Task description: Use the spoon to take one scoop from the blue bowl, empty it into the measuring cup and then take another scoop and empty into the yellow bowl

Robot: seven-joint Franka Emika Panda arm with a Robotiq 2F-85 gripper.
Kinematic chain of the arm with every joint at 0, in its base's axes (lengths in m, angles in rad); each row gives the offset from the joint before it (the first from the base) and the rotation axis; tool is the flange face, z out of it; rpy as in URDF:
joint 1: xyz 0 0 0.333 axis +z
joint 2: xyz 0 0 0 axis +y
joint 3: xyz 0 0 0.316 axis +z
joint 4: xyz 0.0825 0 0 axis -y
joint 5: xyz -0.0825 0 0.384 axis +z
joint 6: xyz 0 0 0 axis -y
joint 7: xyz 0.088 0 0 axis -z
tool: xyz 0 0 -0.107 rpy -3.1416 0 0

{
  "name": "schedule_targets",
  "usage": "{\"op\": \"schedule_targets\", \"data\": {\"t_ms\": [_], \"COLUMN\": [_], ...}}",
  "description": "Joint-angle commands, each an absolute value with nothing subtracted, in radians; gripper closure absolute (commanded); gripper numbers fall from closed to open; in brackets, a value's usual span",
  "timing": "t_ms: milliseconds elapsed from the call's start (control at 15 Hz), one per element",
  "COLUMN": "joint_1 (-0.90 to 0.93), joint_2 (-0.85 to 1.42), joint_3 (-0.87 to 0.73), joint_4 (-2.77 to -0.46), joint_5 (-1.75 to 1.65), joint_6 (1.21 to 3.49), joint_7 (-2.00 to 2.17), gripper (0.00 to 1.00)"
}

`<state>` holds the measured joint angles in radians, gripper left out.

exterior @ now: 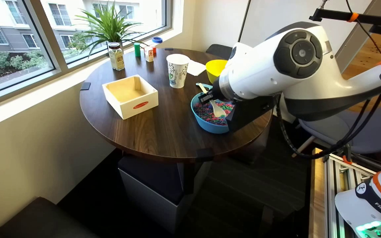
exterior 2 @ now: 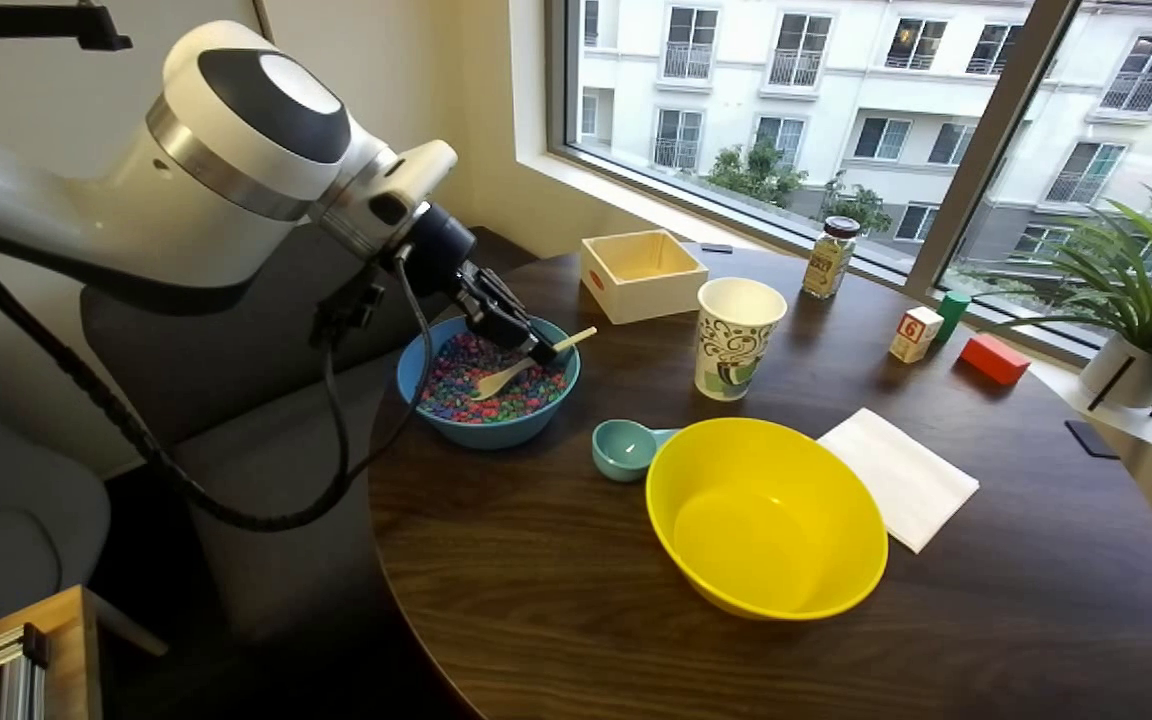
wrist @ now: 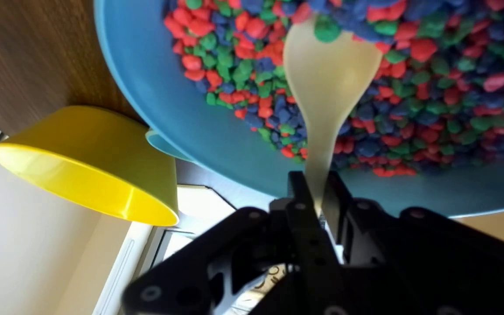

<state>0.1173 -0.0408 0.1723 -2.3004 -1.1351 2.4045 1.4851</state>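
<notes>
The pale spoon (wrist: 328,83) is pinched by its handle in my gripper (wrist: 315,186), whose fingers close on it from both sides. Its head rests among the red, green and blue pieces, with a few lying over its tip. Those pieces fill the blue bowl (exterior 2: 484,434), and my gripper (exterior 2: 536,350) hangs over that bowl's rim. Beside it sits the teal measuring cup (exterior 2: 624,455), with no pieces visible inside; its handle runs to the yellow bowl (exterior 2: 766,540). That yellow bowl looks empty in an exterior view and stands partly behind the arm in an exterior view (exterior: 213,70).
A patterned paper cup (exterior 2: 736,340) stands past the measuring cup. An open wooden box (exterior: 131,99) is across the table. A white napkin (exterior 2: 901,480) lies by the yellow bowl. A spice jar (exterior: 116,57), small blocks and a plant (exterior: 109,24) are near the window.
</notes>
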Motion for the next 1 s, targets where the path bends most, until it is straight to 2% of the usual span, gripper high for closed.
{"op": "schedule_targets", "data": {"t_ms": [0,933], "joint_1": [0.114,0.09], "joint_2": [-0.032,-0.047], "joint_3": [0.144,0.099], "joint_4": [-2.294,-2.235], "joint_5": [-1.024,-0.689], "joint_6": [2.44,2.466], "joint_7": [1.413,1.221], "gripper": [0.97,0.97]}}
